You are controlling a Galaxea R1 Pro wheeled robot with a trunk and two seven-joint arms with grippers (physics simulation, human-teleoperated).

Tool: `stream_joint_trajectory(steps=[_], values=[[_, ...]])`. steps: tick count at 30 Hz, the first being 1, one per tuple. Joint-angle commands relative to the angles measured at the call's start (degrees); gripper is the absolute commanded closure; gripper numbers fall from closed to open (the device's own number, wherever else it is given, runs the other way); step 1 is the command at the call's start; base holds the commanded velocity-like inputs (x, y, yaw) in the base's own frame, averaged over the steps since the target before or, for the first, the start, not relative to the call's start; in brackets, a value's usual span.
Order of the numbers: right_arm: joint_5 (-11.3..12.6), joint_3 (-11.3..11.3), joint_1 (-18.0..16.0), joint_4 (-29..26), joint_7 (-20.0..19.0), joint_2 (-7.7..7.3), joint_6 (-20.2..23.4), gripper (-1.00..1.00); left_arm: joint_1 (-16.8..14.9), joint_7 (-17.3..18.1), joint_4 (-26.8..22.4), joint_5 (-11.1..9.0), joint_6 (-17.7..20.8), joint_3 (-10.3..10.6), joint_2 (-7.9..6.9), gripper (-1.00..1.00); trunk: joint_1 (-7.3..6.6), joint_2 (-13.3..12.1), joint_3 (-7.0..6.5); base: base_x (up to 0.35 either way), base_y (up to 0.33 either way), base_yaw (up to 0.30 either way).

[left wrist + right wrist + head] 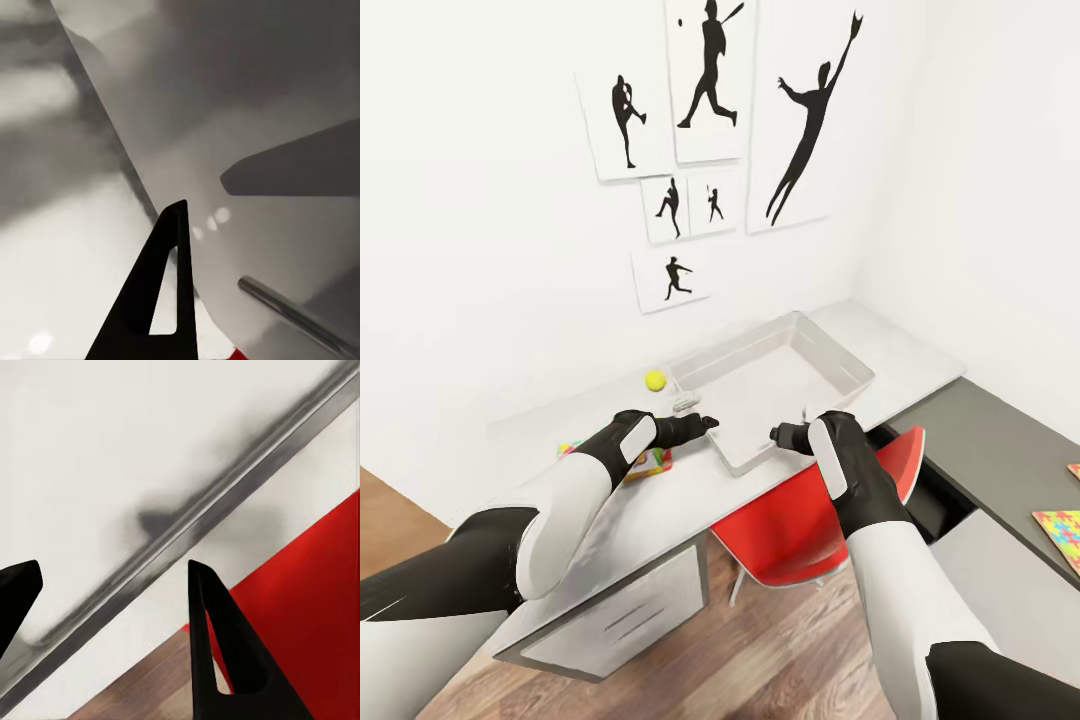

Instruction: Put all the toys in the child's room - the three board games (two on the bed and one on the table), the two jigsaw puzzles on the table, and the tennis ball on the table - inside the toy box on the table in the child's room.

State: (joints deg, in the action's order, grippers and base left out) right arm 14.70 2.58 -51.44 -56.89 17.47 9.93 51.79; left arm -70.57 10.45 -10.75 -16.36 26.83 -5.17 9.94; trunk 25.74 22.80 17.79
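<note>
The light grey toy box [770,385] stands empty on the table [920,355] below the wall posters. My left gripper [706,423] is at the box's near left wall. In the left wrist view one finger [161,285] lies against the wall [262,112], and the other is in view at the right. My right gripper [780,434] is open at the near right rim, which runs between its fingers [225,645]. The tennis ball [655,380] lies left of the box. A bright board game [652,462] shows partly under my left forearm. Two jigsaw puzzles [1060,525] [1074,470] lie on the dark desk section at the far right.
A red chair [810,520] is tucked under the desk just below the box's near corner, beneath my right wrist. White drawer fronts [625,620] sit under the desk's left end. The walls meet in a corner behind the box. Wood floor [780,650] lies in front.
</note>
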Motion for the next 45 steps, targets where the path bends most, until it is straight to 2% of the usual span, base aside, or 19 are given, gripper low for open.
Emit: stream_joint_trajectory(steps=[1,39,45], values=[[2.5,-0.1,-0.1,-0.1,0.5,0.07,-0.3,1.00,-0.1,0.1,0.1,-0.4,0.6,-0.5,0.06,1.00,0.05,0.1,0.12,0.090,-0.072,0.000],[2.5,-0.1,-0.1,-0.1,0.5,0.07,0.1,1.00,0.0,0.1,0.1,-0.4,0.7,-0.5,0.06,1.00,0.05,0.1,3.48,0.005,-0.004,0.000],[2.5,-0.1,-0.1,-0.1,0.4,0.07,0.1,1.00,0.0,0.1,0.1,-0.4,0.7,-0.5,0.06,1.00,0.05,0.1,3.64,0.000,0.000,0.000]])
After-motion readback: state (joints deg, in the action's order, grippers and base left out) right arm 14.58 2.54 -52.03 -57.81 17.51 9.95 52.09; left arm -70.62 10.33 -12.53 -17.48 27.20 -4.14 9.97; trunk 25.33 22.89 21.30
